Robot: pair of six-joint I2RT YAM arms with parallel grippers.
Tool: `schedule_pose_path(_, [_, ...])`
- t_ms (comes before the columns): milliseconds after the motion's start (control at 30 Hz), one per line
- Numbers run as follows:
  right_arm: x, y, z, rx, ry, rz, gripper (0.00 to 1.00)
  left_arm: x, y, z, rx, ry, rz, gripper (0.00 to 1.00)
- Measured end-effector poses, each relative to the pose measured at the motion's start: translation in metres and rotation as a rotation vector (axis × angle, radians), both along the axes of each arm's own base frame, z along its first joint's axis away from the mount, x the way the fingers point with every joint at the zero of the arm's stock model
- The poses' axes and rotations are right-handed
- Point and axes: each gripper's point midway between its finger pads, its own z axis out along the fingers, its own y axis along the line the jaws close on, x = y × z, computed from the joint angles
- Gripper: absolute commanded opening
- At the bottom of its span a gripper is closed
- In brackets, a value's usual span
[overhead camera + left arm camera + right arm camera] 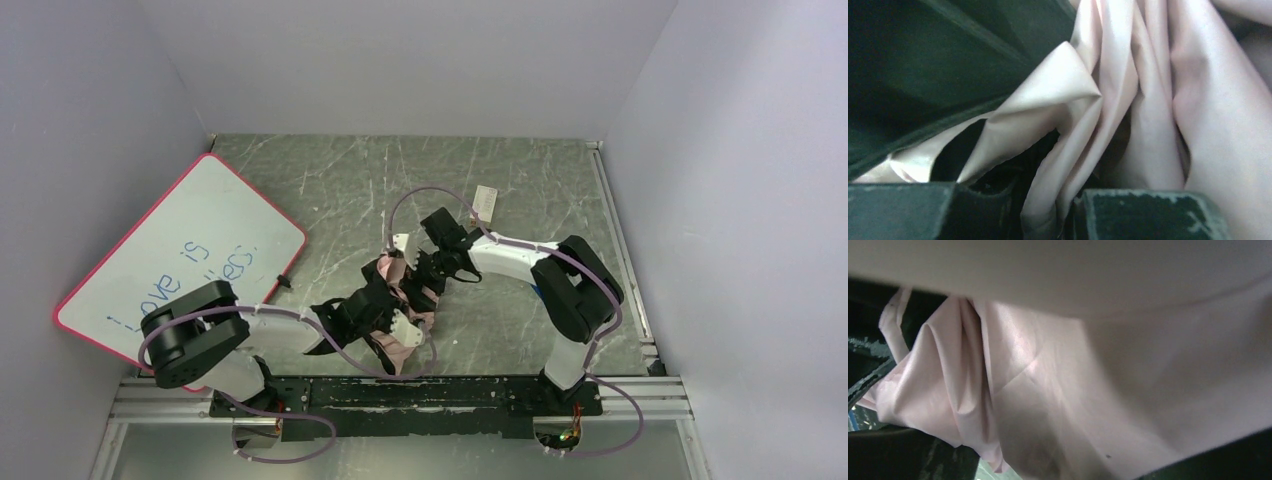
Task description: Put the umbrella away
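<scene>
OK, looking down on the worktop [520,330]: dark green marbled slab w/ pale veins and scuffs, boxed in by plain pale walls, back wall [400,70], left wall [80,150] and right wall [740,200]. A metal rail [660,398] runs along the near edge, arm bases bolted there. Umbrella [408,330] sits roughly mid-worktop, nearer the near edge than the far one, a crumpled heap of pale pink and black fabric w/ both arms leaning in over it. L gripper [372,312] is buried in the near-left side of the heap; wrist cam shows its fingers [1148,215] close together, a fold of pink fabric bunched between them, black lining off to the left. R gripper [432,268] is at the far side of the heap; its cam is filled w/ blurred pink fabric, so can't tell how its jaws stand. Pink-framed whiteboard [190,250] w/ blue writing lies at the left edge. Small white tag [486,200] toward the far edge, apart from the heap.
</scene>
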Motion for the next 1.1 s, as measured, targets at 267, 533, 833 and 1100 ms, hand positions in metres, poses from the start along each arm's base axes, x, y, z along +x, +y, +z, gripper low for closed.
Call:
schedule_pose_path(267, [-0.003,0.005,-0.006,-0.013,-0.037,0.004,0.34,-0.002,0.005,0.007,-0.028,0.003,0.026,0.40])
schedule_pose_path(533, [-0.001,0.004,-0.006,-0.014,-0.053,-0.003,0.19,-0.006,0.011,0.030,-0.091,0.018,0.074,0.97])
schedule_pose_path(833, [0.001,0.003,-0.006,-0.019,-0.098,-0.008,0.16,-0.032,0.023,0.112,-0.426,0.098,0.128,0.97])
schedule_pose_path(1100, [0.003,0.002,-0.002,-0.023,-0.270,0.059,0.10,-0.054,0.063,0.206,-0.893,0.117,0.220,0.97])
